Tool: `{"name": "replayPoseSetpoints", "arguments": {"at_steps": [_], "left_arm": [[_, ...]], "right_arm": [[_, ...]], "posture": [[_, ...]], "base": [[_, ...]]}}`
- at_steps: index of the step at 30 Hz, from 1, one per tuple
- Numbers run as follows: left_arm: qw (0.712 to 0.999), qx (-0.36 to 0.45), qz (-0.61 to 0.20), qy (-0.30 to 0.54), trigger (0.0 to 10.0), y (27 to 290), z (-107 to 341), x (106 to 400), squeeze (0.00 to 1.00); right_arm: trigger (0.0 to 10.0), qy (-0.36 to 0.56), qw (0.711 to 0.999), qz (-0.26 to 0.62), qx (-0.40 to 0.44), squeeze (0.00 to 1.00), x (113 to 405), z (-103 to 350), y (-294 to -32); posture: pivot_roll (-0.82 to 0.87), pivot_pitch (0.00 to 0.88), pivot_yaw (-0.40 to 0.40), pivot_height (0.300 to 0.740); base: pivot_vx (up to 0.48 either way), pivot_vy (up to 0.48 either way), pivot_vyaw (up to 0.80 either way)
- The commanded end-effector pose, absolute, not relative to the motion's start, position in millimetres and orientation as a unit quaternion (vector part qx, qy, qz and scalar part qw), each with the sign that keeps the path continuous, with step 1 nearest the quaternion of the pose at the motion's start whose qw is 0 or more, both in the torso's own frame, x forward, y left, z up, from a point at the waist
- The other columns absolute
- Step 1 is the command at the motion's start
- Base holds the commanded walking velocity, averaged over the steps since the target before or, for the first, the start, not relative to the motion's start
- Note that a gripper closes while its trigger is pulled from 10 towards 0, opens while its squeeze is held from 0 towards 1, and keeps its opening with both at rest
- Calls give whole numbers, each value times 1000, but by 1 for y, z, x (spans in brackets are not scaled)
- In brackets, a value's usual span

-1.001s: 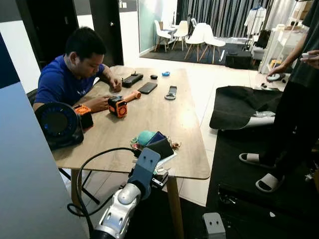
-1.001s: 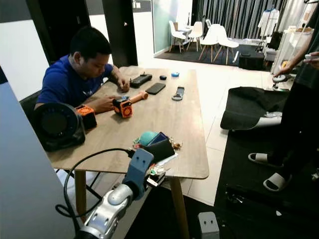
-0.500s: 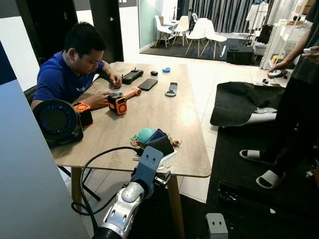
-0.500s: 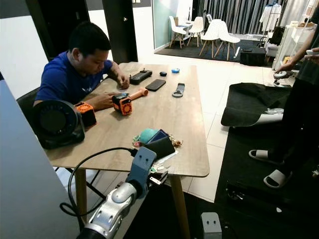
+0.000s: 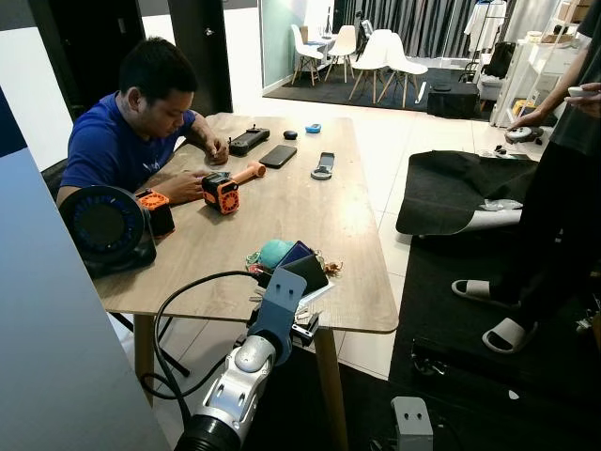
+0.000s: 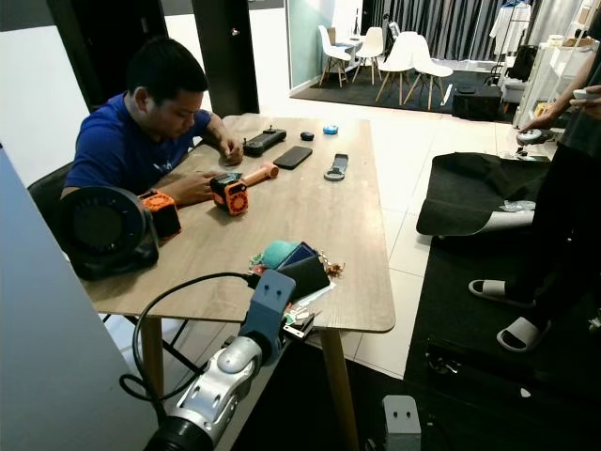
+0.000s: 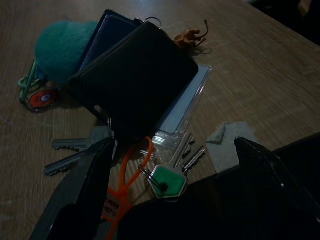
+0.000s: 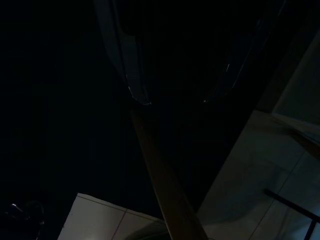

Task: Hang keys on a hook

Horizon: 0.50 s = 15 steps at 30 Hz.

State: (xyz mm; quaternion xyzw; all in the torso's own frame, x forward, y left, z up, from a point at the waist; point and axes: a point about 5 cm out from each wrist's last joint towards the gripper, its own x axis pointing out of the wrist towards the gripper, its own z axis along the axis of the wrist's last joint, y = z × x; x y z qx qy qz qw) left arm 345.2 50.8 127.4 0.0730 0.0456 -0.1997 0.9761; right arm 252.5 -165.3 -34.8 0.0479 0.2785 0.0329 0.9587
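Left claw [image 7: 172, 175], fingers spread, hovers over the keys [image 7: 165, 177].

Left arm [image 5: 235, 381]: silver metal forearm of rounded, jointed segments, darkening to a black cuff at the near end.
Wrist housing [image 5: 279, 303]: flat blue-grey block, rectangular, with two small dark holes on its face.
Cable [image 5: 178, 301]: single black cable arching in a loop from the wrist housing back along the forearm.
Left gripper [image 7: 172, 192]: two long black fingers [image 7: 80, 200], smooth and slightly glossy, tapering towards their tips.
Right gripper [image 8: 175, 90]: dark, details cannot be made out.
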Motion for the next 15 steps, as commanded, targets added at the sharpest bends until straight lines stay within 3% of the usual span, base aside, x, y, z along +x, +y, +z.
{"name": "replayPoseSetpoints", "arguments": {"at_steps": [1,15], "left_arm": [[978,54,-196,52,10000,47,127,346,0],[984,38,-161,69,10000,56,122,353,0]], "right_arm": [[10000,285,956,30,54,0,249,-38,-163],[10000,288,955,30,56,0,248,-40,-162]], "posture": [[74,112,26,740],[75,113,30,740]], "base": [[0,0,0],[0,0,0]]}}
